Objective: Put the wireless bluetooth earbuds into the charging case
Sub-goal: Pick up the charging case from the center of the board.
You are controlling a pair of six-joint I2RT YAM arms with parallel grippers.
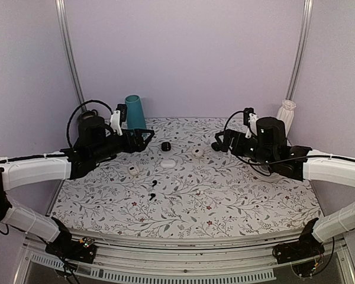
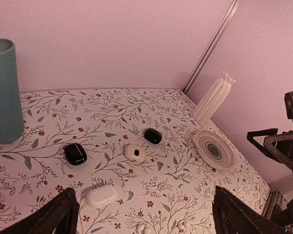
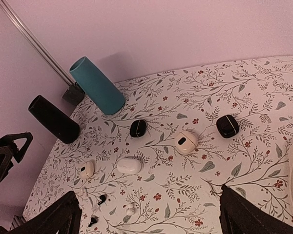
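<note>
above the floral-print surface [image 1: 225, 195], left claw [image 1: 149, 137] and right claw [image 1: 220, 142] hung open, empty, likely readied for tiny black earbuds [image 1: 154, 181].

Quick count of what's on the surface [image 1: 254, 207]: two tiny black earbuds [image 1: 154, 182] [image 1: 152, 196], what looks like two white earbuds [image 2: 144, 228] [image 2: 183, 225], three white cases [image 3: 186, 142] [image 3: 129, 165] [image 3: 88, 168], and two black ones, the boxy charging case [image 1: 165, 145] and a flatter oval case [image 1: 216, 146]. Plus one teal cylinder [image 1: 135, 111], one black cylinder [image 3: 53, 119], one white vase [image 1: 286, 112] and one plate [image 2: 214, 149].
</note>
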